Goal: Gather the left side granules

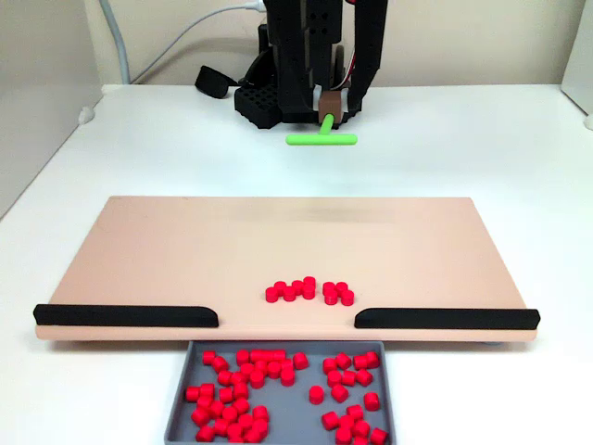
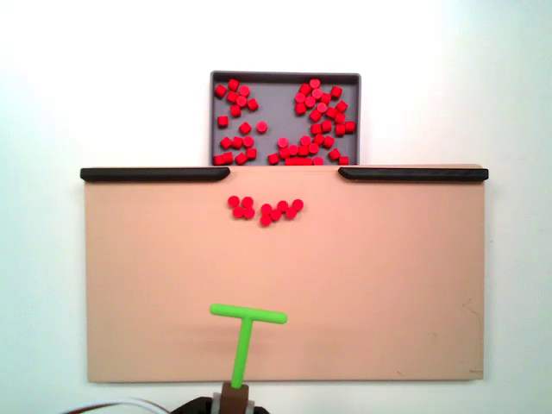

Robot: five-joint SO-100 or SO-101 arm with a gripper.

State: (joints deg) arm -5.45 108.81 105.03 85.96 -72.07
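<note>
Red granules (image 1: 309, 291) are lying in a loose cluster on the tan board (image 1: 185, 250), close to its front edge and just behind the gap between the two black rails (image 1: 127, 315). In the other fixed view the same granules (image 2: 265, 209) are sitting just below that gap, slightly left of its middle. They are already lying close together, though a small split is showing between a larger clump and a smaller one.

Beyond the gap, a grey tray (image 2: 285, 78) is holding a much larger lot of red pellets (image 2: 285, 121), so earlier batches appear to be in there already.

Well apart from the cluster, the green T-shaped tool (image 2: 246, 326) is hanging with its crossbar over the far part of the board, its stem running back into the fingers (image 1: 327, 119) of the black arm, which are clamped on a brown holder at the stem's end.

The gathering looks largely done; what is remaining, as I judge it, is closing the split and bringing the tool across the board to the granules. White counter (image 1: 519, 148) is surrounding everything.
</note>
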